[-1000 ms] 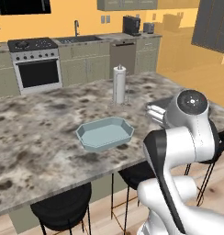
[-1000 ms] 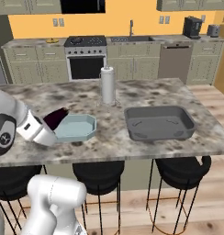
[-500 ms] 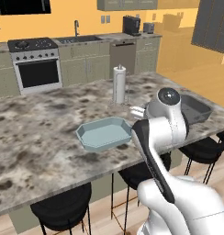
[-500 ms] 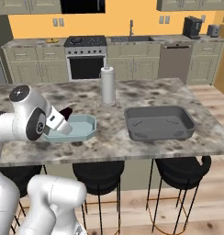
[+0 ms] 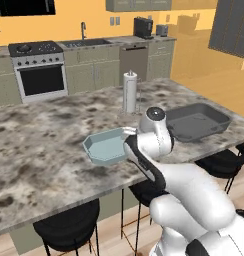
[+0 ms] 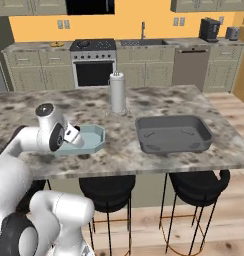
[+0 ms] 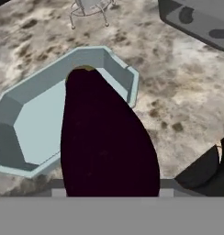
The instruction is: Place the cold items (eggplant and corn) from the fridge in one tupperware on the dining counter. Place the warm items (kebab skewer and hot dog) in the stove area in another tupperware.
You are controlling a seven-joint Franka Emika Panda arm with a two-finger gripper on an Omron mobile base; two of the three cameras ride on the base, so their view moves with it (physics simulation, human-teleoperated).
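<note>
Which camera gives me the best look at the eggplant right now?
The hand view: the eggplant fills the centre, dark purple, its tip over the light blue tupperware. In the base views the arm hides the eggplant; they show the tupperware on the counter beside the wrist.

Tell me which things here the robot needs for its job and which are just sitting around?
Needed for the job:
eggplant, held in the gripper
blue tub

Just sitting around:
grey tub
paper towel roll
stove
stools
coffee maker
</note>
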